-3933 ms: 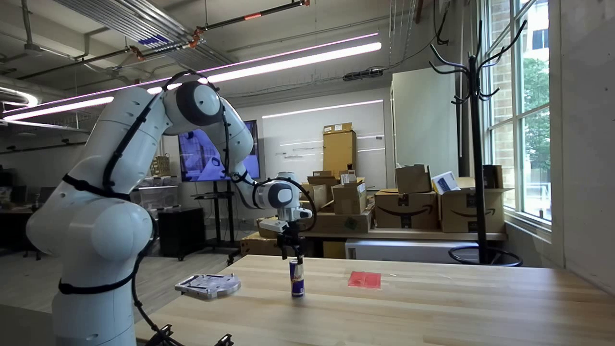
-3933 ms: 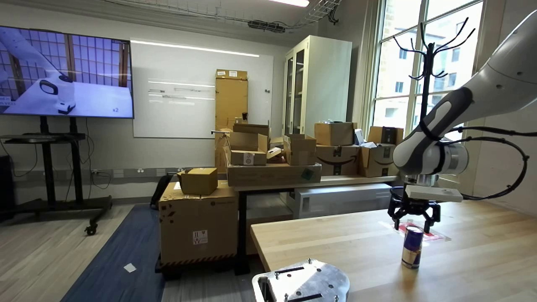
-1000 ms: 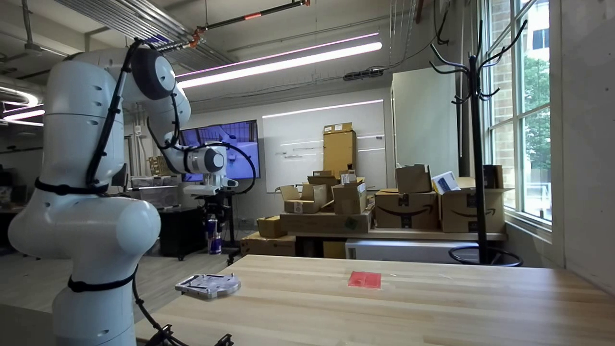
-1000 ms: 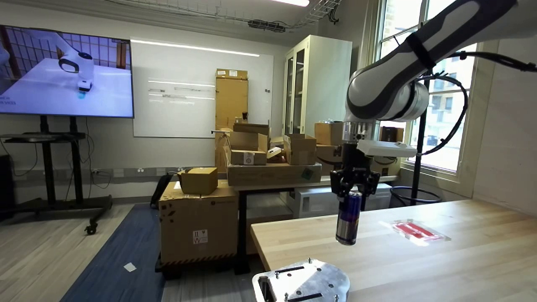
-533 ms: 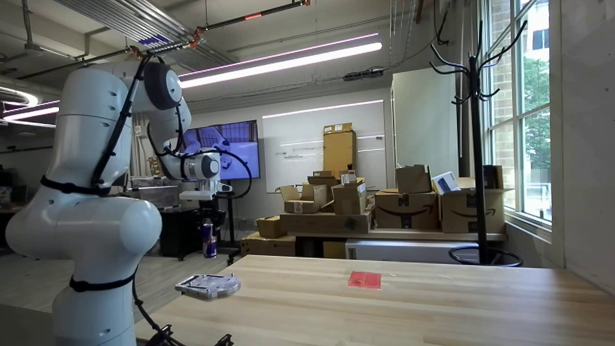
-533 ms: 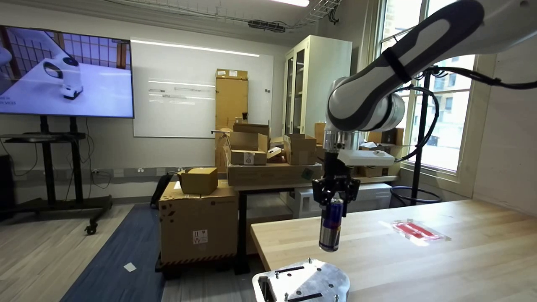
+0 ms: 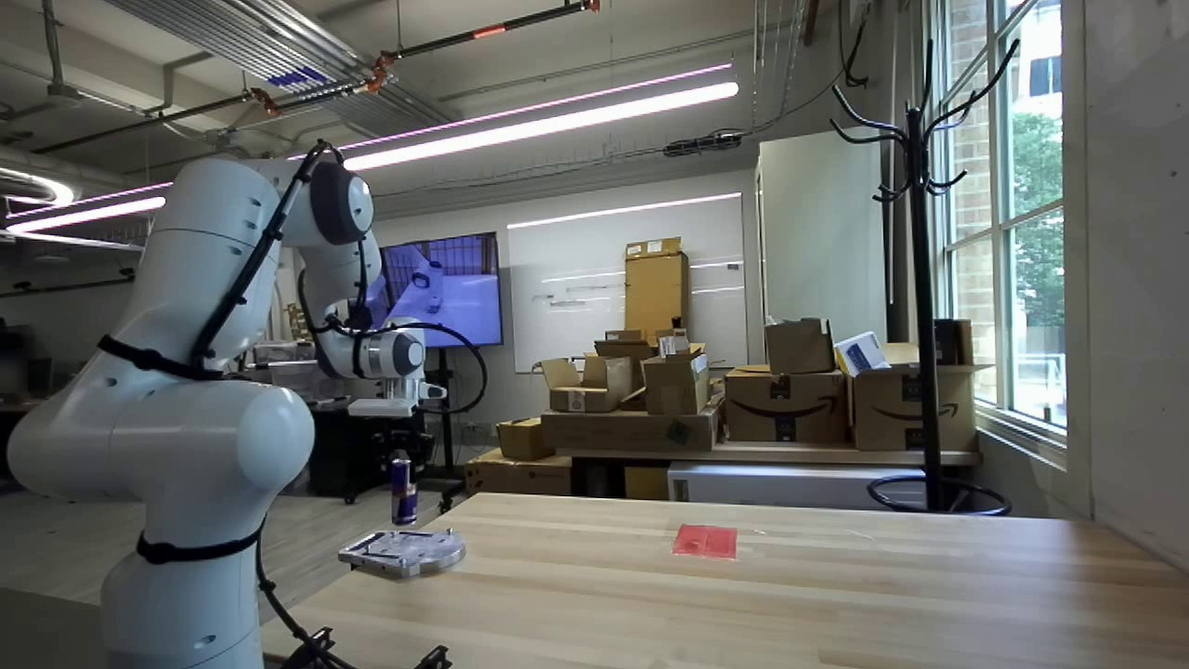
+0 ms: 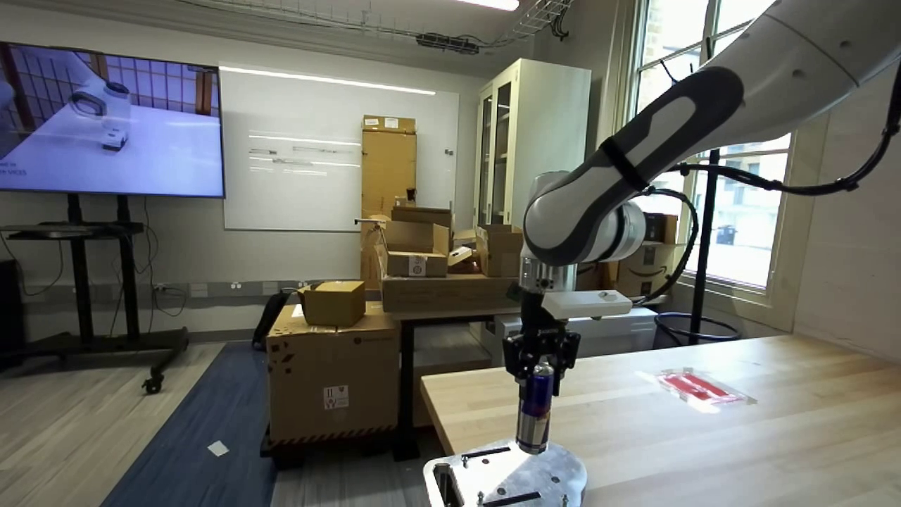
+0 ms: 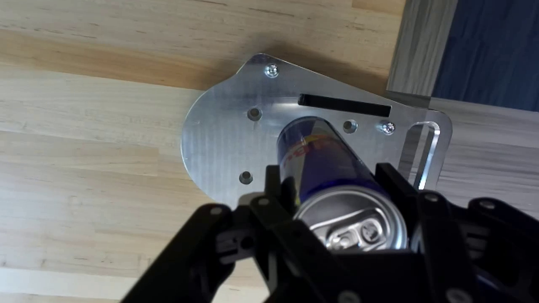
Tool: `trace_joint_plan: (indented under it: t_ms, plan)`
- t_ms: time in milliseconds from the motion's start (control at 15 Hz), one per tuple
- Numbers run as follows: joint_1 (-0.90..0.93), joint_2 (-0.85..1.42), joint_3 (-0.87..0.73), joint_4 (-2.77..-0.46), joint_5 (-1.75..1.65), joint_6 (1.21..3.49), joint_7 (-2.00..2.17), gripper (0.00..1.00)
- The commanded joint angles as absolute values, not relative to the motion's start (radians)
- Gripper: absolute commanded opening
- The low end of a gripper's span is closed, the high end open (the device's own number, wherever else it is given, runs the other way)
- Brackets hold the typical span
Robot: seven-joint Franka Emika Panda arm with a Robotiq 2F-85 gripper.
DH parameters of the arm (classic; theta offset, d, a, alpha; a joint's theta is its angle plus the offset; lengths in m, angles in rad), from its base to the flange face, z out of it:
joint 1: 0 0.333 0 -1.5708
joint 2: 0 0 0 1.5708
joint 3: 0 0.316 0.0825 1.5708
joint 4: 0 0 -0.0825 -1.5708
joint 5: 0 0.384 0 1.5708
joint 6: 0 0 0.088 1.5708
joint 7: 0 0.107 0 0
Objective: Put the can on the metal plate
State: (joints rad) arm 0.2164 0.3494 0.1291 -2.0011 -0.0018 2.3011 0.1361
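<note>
A slim blue and silver can [image 8: 535,419] hangs nearly upright in my gripper [image 8: 540,389], its base just above the metal plate. In the wrist view both black fingers press on the sides of the can [image 9: 324,160] near its top; the silver lid with its tab faces the camera. The metal plate [image 9: 219,143], silvery with slots, holes and screws, lies below it, partly covered by the can and fingers. An exterior view shows a small gap between the can [image 7: 404,492] and the metal plate [image 7: 409,554].
The plate sits at a corner of the wooden table [image 9: 84,176], its slotted end reaching over the floor [image 9: 497,164]. A flat red object [image 7: 704,541] lies farther along the table. Cardboard boxes [image 8: 334,380] and a coat stand [image 7: 920,325] stand behind it.
Earlier the can stood on the table below my gripper. It has since been gripped, lifted and carried over to the plate; during the last second it has come down closer above it.
</note>
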Motion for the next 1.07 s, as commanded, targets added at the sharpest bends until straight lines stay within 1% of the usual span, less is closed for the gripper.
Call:
trace_joint_plan:
  t_ms: [0,1000]
  plan:
    - [0.233,0.408,0.127,-1.939,-0.026,2.304,0.165,0.33]
    - [0.237,0.59,0.112,-1.797,-0.017,2.326,0.13,0.33]
